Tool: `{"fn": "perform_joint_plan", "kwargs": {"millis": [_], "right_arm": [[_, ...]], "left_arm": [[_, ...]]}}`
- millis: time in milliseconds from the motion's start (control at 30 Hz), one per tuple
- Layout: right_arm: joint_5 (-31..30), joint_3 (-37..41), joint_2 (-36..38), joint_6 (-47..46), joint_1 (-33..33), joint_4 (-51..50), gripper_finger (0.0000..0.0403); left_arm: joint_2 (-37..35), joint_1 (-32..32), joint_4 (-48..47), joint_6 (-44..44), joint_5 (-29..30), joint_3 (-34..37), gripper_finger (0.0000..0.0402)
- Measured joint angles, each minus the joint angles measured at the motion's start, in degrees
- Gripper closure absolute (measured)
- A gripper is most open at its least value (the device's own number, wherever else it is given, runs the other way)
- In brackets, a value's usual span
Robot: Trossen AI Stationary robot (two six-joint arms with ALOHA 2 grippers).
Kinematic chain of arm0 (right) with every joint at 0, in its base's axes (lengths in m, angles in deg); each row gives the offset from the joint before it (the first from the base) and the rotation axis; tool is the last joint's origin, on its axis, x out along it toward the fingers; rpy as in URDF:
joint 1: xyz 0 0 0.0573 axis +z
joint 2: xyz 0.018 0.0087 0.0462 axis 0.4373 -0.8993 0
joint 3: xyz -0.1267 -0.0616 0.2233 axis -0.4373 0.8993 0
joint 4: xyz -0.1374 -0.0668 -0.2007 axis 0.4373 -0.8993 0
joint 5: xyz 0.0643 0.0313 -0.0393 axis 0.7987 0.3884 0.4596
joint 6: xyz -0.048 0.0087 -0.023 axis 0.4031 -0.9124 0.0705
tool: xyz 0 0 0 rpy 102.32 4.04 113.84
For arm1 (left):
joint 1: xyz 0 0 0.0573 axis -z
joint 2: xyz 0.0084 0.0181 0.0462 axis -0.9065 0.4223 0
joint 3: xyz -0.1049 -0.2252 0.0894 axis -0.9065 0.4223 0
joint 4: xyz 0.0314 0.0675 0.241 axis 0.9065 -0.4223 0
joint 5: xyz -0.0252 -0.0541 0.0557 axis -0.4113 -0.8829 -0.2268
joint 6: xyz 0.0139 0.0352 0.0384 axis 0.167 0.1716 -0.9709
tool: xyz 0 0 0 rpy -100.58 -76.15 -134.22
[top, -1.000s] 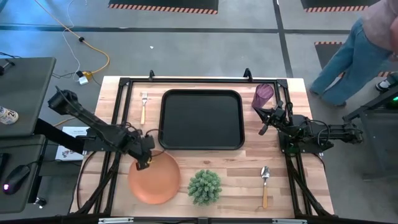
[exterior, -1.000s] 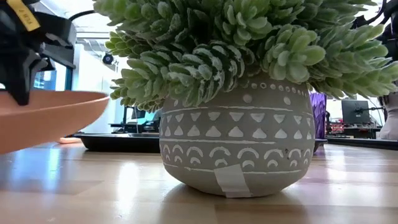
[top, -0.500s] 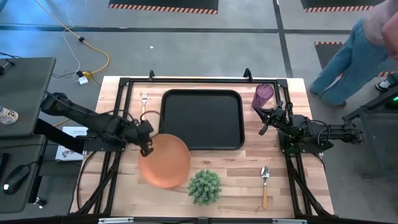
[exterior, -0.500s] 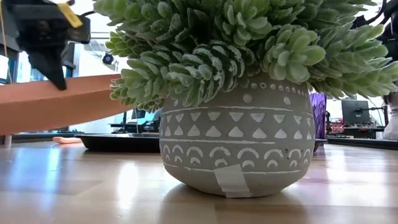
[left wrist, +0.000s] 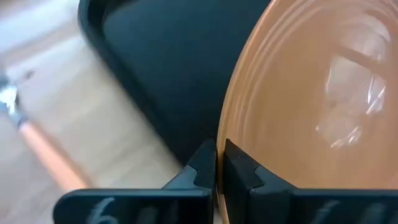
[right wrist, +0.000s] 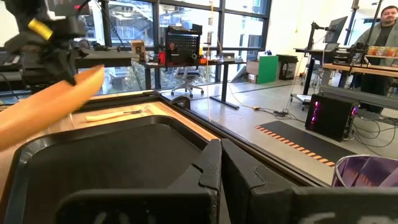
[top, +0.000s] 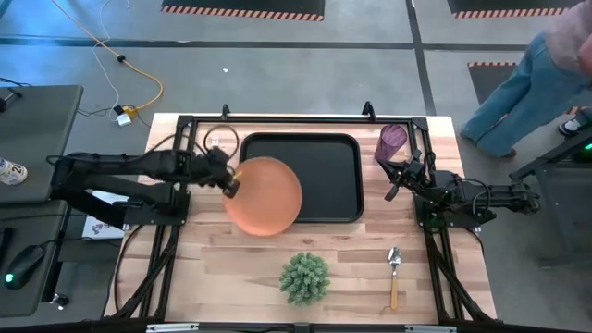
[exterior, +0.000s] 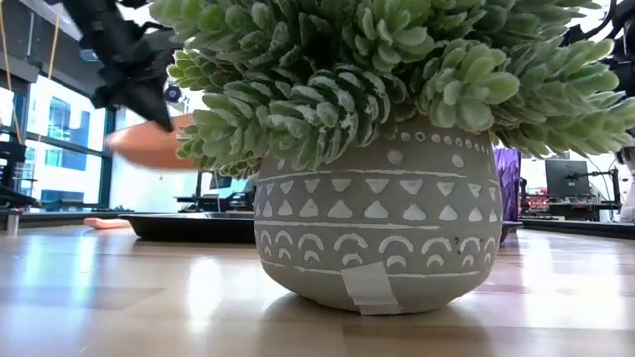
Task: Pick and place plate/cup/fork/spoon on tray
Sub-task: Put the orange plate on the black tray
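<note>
My left gripper [top: 229, 181] is shut on the round orange plate [top: 265, 196]. It holds the plate in the air over the near left corner of the black tray [top: 314, 148]. The low view shows the plate [exterior: 149, 144] raised well above the table. The fork [left wrist: 37, 146] lies on the wood left of the tray. The purple cup [top: 392, 141] stands right of the tray. The spoon [top: 395, 276] lies flat at the near right. My right gripper [top: 396, 181] is shut and empty, close to the cup and right of the tray. My left gripper pinches the plate's rim [left wrist: 219, 134] at its left edge between its two fingers, one on the upper face and one underneath. The fingers come from the table's left, pointing steeply down. The plate is lifted clear and sticks out to the right, tilted.
A spiky green plant in a patterned grey pot [top: 304, 277] stands at the near middle and fills most of the low view [exterior: 377, 228]. A person in jeans [top: 532, 79] stands beyond the table's far right corner. Black frame rails run along the table's sides.
My left gripper has carried the plate up and away from the near left of the table. It has gone toward the far edge and the right, ending over the tray's left part. The plate is lifted clear. My right gripper has kept still.
</note>
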Motion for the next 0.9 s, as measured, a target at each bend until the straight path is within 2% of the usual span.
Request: {"fn": "perform_joint_plan", "kwargs": {"millis": [333, 700, 900], "right_arm": [[0.00, 0.02, 0.00, -0.02, 0.00, 0.00, 0.0402], [0.00, 0.02, 0.00, -0.02, -0.02, 0.00, 0.0402], [0.00, 0.02, 0.00, -0.02, 0.00, 0.00, 0.0402]], "left_arm": [[5.61, -12.51, 6.29, -10.54, -2.99, -7.54, 0.0401], [21.08, -20.85, 8.76, -18.03, -10.15, -18.25, 0.0401], [28.71, -23.46, 8.91, -20.22, -11.23, -22.46, 0.0401]]}}
